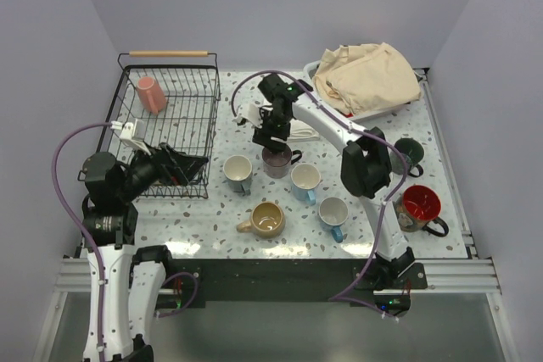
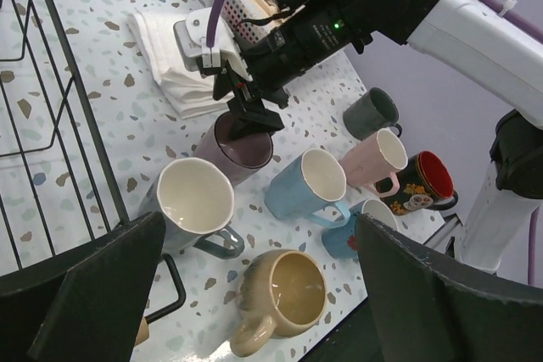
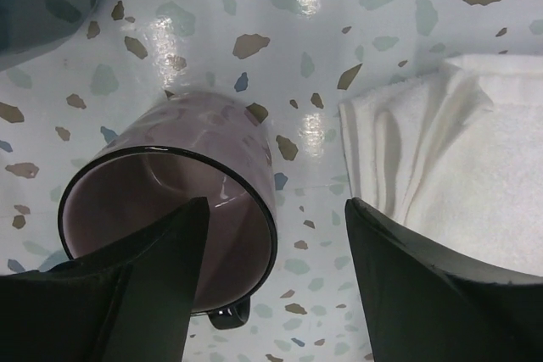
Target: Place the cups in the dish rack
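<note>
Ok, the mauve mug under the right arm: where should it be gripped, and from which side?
By its rim wall, from straight above. The mauve mug stands upright with its mouth open, so one finger can go inside and one outside. Pinch clear of the handle, roughly where the right end effector is placed.

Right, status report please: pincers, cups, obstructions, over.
Left pincer open, empty, by dish rack. Right pincer open astride mauve mug rim, not clamped. One pink cup racked. Folded white cloth close beside mug.
</note>
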`<state>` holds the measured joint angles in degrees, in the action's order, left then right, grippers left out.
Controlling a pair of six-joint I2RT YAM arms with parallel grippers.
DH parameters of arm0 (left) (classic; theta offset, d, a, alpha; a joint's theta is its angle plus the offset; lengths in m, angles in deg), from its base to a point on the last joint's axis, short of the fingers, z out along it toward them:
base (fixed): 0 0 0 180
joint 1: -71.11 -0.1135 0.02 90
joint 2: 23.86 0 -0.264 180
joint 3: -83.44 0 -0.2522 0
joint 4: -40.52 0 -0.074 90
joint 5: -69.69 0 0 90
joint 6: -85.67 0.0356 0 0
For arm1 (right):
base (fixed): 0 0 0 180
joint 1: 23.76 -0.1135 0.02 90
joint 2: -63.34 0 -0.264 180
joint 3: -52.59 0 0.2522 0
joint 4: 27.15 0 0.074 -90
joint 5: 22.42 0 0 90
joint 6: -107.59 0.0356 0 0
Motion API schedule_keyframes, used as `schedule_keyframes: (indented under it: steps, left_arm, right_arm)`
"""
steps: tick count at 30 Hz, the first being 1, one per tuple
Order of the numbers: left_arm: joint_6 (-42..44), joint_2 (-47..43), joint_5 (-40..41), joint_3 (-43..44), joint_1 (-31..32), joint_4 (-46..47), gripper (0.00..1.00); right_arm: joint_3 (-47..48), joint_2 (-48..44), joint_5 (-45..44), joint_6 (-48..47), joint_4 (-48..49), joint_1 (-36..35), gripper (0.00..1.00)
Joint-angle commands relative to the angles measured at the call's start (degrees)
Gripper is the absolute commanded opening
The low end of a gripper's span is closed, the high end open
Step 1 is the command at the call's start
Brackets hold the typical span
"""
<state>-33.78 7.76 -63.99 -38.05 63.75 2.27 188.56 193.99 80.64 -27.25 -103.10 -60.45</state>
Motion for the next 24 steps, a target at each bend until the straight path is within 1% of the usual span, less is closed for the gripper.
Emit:
schedule_keyframes:
  steps: [1, 2, 4, 5, 8, 9, 10, 12, 13, 14, 15, 16, 17, 18, 19, 20, 21, 22, 23, 24]
  left_arm:
    - [-1.5, 0.1, -2.1, 2.2, 0.2, 2.1, 0.99]
    - [-1.8, 0.2, -2.4, 2.1, 0.2, 2.3, 0.99]
    - [-2.3, 0.5, -2.6, 2.1, 0.2, 2.4, 0.99]
    - [-2.5, 0.5, -2.9, 2.1, 0.2, 2.7, 0.99]
    - [-3.6, 1.1, -3.9, 2.2, 0.1, 3.7, 0.99]
    - [-4.1, 1.5, -4.0, 2.2, 0.2, 3.9, 0.99]
    - [-4.9, 1.7, -4.5, 2.3, 0.2, 4.2, 0.99]
    - [-5.6, 2.3, -5.4, 2.1, 0.2, 5.3, 0.99]
    - [-6.1, 2.5, -5.6, 2.2, 0.4, 5.4, 0.98]
    - [-6.5, 2.7, -6.2, 2.0, 0.3, 6.3, 0.97]
    - [-6.9, 3.1, -6.5, 1.8, 0.5, 6.7, 0.97]
    - [-7.9, 3.3, -6.9, 1.7, 0.6, 7.3, 0.97]
    - [-8.7, 3.5, -7.7, 1.5, 0.6, 8.9, 0.96]
    - [-9.3, 4.0, -8.3, 1.1, 0.7, 9.9, 0.95]
    - [-10.3, 4.3, -8.5, 1.0, 0.9, 10.5, 0.95]
    - [-10.6, 4.8, -8.7, 1.1, 1.1, 11.7, 0.95]
    - [-11.2, 4.9, -8.8, 1.0, 1.3, 12.6, 0.95]
    - [-12.3, 5.3, -8.8, 1.0, 1.6, 13.2, 0.95]
    - [-13.1, 5.6, -8.6, 0.9, 2.0, 15.2, 0.95]
    - [-14.2, 5.7, -8.4, 0.5, 2.6, 16.7, 0.94]
  right_arm:
    - [2.0, 1.1, 3.6, -6.9, -2.1, 0.0, 0.63]
    - [2.3, 1.4, 4.2, -8.2, -2.8, 0.0, 0.52]
    - [2.4, 2.1, 5.0, -8.9, -3.5, -0.1, 0.40]
    - [2.2, 2.2, 5.3, -9.5, -3.5, -0.1, 0.28]
    - [0.6, 1.5, 5.8, -9.3, -2.2, -0.1, 0.10]
    - [0.1, 1.0, 6.4, -9.1, -0.8, -0.1, 0.07]
    - [-0.4, -0.3, 6.6, -8.3, 0.2, 0.2, 0.04]
    - [-0.2, -1.7, 7.0, -3.8, 4.0, 0.6, 0.00]
    - [1.4, -2.2, 7.5, -1.8, 4.8, 1.3, 0.00]
    - [2.8, -3.1, 8.9, 2.7, 5.4, 1.9, 0.00]
    - [4.2, -3.5, 9.8, 5.3, 6.5, 2.6, 0.00]
    - [6.6, -4.0, 10.9, 7.8, 7.1, 4.2, 0.00]
    - [7.3, -5.7, 12.2, 12.6, 7.9, 5.1, 0.00]
    - [7.5, -6.8, 14.9, 15.1, 10.2, 6.0, 0.00]
    - [6.7, -7.9, 16.1, 17.7, 11.5, 7.8, 0.00]
    - [5.9, -11.0, 17.6, 22.2, 12.8, 8.7, 0.00]
    - [4.8, -12.5, 19.5, 24.9, 15.8, 9.6, 0.00]
    - [1.8, -14.4, 20.9, 27.5, 17.7, 11.4, 0.00]
    - [0.0, -16.2, 22.2, 32.7, 19.6, 12.3, 0.00]
    - [-2.0, -20.3, 23.2, 35.8, 23.9, 13.2, 0.00]
